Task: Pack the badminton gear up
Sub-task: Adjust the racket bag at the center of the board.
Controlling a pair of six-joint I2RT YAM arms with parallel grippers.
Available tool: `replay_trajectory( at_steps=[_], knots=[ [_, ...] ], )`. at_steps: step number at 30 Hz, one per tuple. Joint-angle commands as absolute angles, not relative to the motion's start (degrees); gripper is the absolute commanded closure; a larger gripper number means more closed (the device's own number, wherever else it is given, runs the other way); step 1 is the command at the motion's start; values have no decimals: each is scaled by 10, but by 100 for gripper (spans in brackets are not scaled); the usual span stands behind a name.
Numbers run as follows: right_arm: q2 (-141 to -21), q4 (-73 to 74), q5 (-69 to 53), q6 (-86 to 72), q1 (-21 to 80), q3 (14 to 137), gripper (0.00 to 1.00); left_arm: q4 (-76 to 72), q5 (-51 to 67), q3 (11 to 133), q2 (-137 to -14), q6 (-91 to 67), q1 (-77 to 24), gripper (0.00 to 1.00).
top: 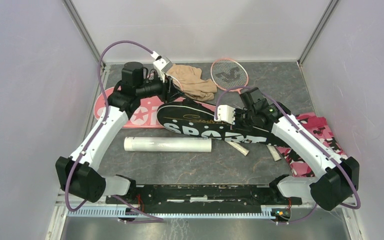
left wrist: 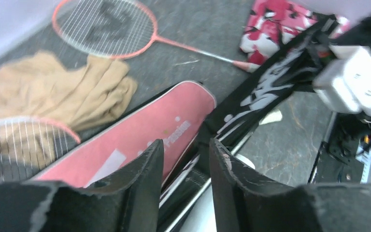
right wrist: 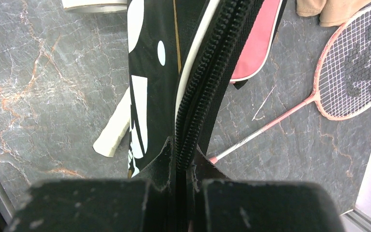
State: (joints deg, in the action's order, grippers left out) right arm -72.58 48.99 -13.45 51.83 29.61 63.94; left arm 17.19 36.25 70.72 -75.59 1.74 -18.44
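The left gripper (left wrist: 186, 145) hangs with its fingers spread, pinching nothing. The pink cover (left wrist: 145, 125) lies flat just past its left finger, and the rim of the black cover (top: 195, 122) runs under the gap. Beyond the fingertips, the pink cover reaches to the tan cloth (left wrist: 77, 92). The long white tube (top: 167, 144) lies along the black cover's near edge, apart from both grippers. The right gripper (right wrist: 181, 157) has its fingers pressed tight on the black cover's zipper edge, which stands up between them. Right of those fingers a pink-framed racket (right wrist: 352, 67) lies flat on open table.
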Motion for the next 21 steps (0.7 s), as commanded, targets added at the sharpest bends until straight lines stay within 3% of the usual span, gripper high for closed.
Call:
replay_trajectory(
  at_steps=[1, 5, 8, 21],
  knots=[
    [-732, 523, -116, 530, 291, 648, 100, 230, 524, 790, -756, 166, -207, 49],
    [-732, 528, -116, 529, 292, 654, 100, 383, 540, 865, -798, 340, -247, 33],
    [-730, 531, -117, 529, 292, 657, 100, 487, 535, 913, -837, 460, -265, 27],
    [-719, 529, -122, 530, 291, 642, 100, 731, 492, 1068, -1008, 688, -309, 23]
  ],
)
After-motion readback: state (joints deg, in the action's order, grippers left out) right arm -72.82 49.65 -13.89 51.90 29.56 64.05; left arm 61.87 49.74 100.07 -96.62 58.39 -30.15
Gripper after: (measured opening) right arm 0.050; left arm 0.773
